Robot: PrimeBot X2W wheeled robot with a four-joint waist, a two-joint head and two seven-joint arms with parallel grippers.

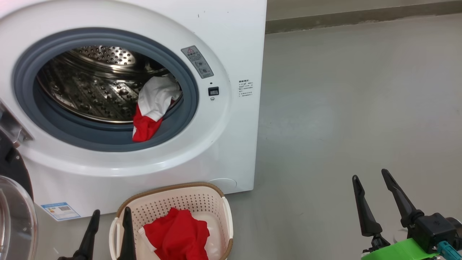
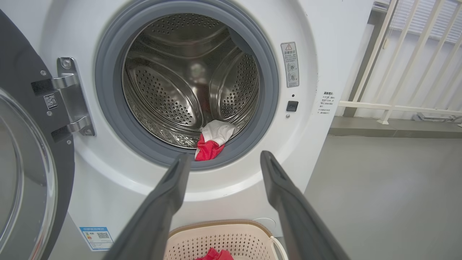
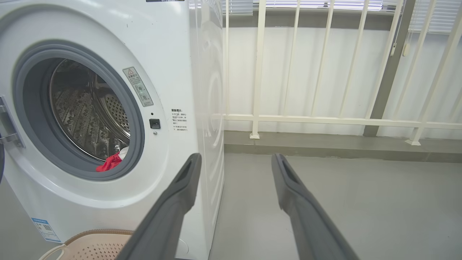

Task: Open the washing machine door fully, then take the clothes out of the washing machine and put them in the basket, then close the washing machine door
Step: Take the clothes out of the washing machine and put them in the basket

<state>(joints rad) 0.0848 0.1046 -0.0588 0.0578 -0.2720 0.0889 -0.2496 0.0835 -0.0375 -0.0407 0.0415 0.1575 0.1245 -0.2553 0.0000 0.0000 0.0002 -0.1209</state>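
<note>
Left gripper (image 1: pixel 112 211) and right gripper (image 1: pixel 370 174) stand spread apart and empty, washing machine door (image 1: pixel 16 216) open, one red-white garment (image 1: pixel 151 108) at the washing machine (image 1: pixel 231 36) drum lip, a second red garment (image 1: pixel 177 234) in the basket (image 1: pixel 213 193).

- The washing machine (image 1: pixel 231 43) shell is smooth white, with a soft gloss.
- Its ring (image 1: pixel 108 141) looks like matt grey rubber; the drum (image 1: pixel 90 97) is shiny perforated steel.
- The washing machine door (image 1: pixel 14 216) has clear, glossy glass; its hinge (image 2: pixel 72 97) is bright metal.
- The clothes (image 1: pixel 177 234) are soft red and white cloth.
- The basket (image 1: pixel 195 204) is perforated cream plastic; its brown rim may be moulded, not woven.
- The fingers (image 2: pixel 158 213) of my left gripper (image 2: pixel 224 156) are dark, matt, smooth.
</note>
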